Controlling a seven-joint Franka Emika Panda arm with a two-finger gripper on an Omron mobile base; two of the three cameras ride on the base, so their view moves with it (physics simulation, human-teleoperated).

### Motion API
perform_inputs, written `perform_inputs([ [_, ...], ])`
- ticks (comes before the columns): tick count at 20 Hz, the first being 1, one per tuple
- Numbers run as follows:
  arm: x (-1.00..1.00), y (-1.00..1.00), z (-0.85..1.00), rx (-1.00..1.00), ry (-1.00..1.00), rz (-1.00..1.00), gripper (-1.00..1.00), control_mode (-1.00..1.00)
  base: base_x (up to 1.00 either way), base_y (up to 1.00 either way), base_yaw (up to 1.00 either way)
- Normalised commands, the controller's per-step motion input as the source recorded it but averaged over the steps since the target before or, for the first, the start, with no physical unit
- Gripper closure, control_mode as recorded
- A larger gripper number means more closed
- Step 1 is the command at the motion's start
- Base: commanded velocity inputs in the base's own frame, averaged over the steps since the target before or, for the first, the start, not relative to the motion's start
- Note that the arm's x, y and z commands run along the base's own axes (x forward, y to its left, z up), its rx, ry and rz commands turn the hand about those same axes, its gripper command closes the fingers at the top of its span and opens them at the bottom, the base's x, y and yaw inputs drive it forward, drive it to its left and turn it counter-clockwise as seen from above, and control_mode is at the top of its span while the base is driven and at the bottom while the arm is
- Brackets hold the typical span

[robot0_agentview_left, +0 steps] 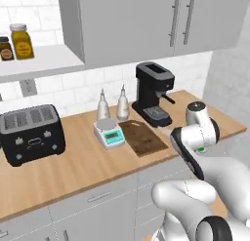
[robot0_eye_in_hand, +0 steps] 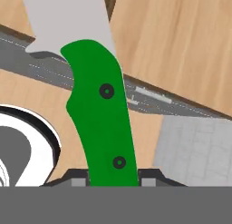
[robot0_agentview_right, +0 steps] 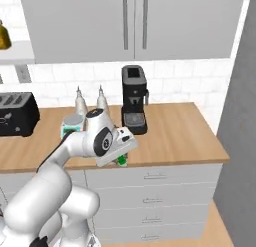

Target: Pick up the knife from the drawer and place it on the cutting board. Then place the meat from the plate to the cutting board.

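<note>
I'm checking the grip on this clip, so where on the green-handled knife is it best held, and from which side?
By the handle's butt end, as the gripper has it now: jaws shut on the narrow edges of the knife handle, blade pointing away from the hand. The narrow green edges sit between the pads, and the silver blade stays clear for laying on the cutting board. That seems the soundest hold.

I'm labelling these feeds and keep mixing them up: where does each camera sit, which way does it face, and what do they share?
Left base view: behind the arm's left, looking forward and down at the counter, toaster, scale and cutting board; the arm rises lower right.
Right base view: behind the arm's right, facing the same counter and drawers; the arm rises lower left.
Hand view: on the hand, looking along the end effector, shut on the knife.
Both base views share the coffee machine.
</note>
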Motion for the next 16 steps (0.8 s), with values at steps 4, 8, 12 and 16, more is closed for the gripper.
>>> perform_inputs([
  [4, 0.00, 0.00, 0.00, 0.00, 0.00, 0.00, 1.00, 1.00, 1.00, -0.02, 0.52],
  [8, 0.00, 0.00, 0.00, 0.00, 0.00, 0.00, 1.00, 1.00, 0.38, -0.15, 0.45],
  [12, -0.08, -0.21, 0.00, 0.02, 0.00, 0.06, 1.00, -1.00, 0.05, -0.52, 0.23],
  [16, -0.41, -0.32, -0.17, 0.04, -0.01, 0.19, 1.00, -1.00, 0.00, 0.00, 0.00],
])
